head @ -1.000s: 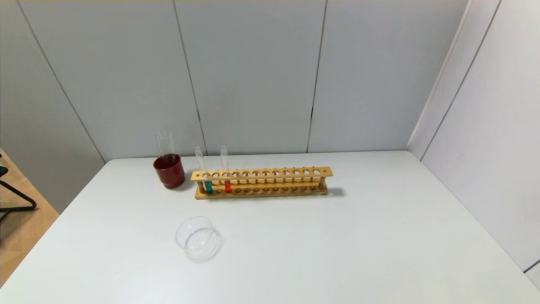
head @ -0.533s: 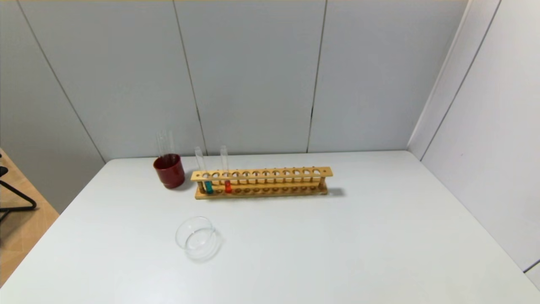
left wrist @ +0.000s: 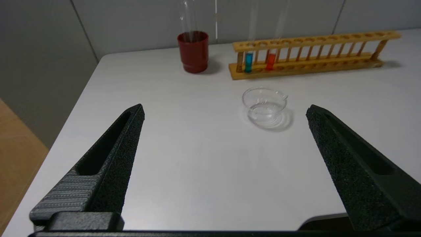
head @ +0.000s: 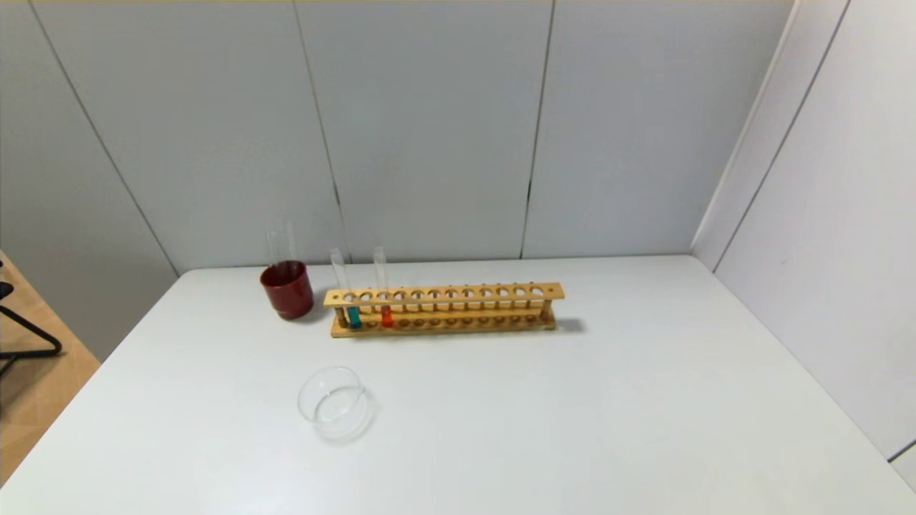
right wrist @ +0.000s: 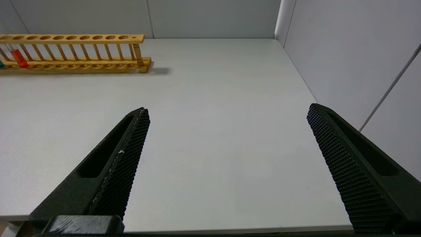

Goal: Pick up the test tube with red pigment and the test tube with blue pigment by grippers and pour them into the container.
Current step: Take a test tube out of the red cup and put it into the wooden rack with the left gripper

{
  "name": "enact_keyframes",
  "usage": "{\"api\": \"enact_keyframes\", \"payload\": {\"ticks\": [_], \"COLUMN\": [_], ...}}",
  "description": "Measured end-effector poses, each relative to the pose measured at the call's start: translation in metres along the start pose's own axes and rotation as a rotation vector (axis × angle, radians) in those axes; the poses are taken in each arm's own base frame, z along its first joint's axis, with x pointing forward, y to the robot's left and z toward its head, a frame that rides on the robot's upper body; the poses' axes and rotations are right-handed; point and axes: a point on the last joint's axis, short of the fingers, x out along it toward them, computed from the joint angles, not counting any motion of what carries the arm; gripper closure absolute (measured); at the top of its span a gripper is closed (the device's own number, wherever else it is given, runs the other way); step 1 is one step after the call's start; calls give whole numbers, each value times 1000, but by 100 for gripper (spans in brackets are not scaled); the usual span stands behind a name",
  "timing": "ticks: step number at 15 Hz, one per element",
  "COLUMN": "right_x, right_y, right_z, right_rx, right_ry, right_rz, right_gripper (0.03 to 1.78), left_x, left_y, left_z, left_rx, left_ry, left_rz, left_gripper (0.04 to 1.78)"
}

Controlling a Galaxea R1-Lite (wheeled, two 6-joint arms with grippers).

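Note:
The test tube with blue pigment (head: 353,316) and the test tube with red pigment (head: 386,315) stand upright in the left end of a wooden rack (head: 444,309) at the back of the white table; both also show in the left wrist view, blue (left wrist: 248,62) and red (left wrist: 270,61). The clear glass container (head: 335,403) sits in front of the rack, to the left (left wrist: 264,106). My left gripper (left wrist: 225,110) is open and empty, near the table's front edge, short of the container. My right gripper (right wrist: 228,110) is open and empty over the front right. Neither gripper shows in the head view.
A dark red cup (head: 287,288) with clear tubes in it stands left of the rack. Grey wall panels close the back and right sides. The table's left edge (head: 86,379) drops to a wooden floor.

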Motion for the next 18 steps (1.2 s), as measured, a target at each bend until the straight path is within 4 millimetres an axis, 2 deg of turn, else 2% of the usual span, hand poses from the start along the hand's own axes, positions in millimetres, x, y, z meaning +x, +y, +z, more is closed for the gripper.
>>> {"api": "enact_keyframes", "payload": {"ticks": [3,5,7,9,13,16,18], "right_x": [0,0,0,0,0,0,0], "right_y": [0,0,0,0,0,0,0], "right_z": [0,0,0,0,0,0,0], "right_rx": [0,0,0,0,0,0,0], "right_ry": [0,0,0,0,0,0,0], "right_rz": [1,0,0,0,0,0,0], "right_gripper": [6,6,6,6,6,6,6], "left_x": [-6,4,27,59,123,172,202], "left_y": [-2,-1,0,3,7,9,8], "left_z": [52,85,114,135,155,158,153], "left_rx": [-39,-53,-66,-81,-104,-106,-103], "left_ry": [42,91,162,241,328,300,292], "left_rz": [-58,-71,-76,-89,-182,-256,-285], "left_gripper": [9,9,9,9,9,9,9]}}
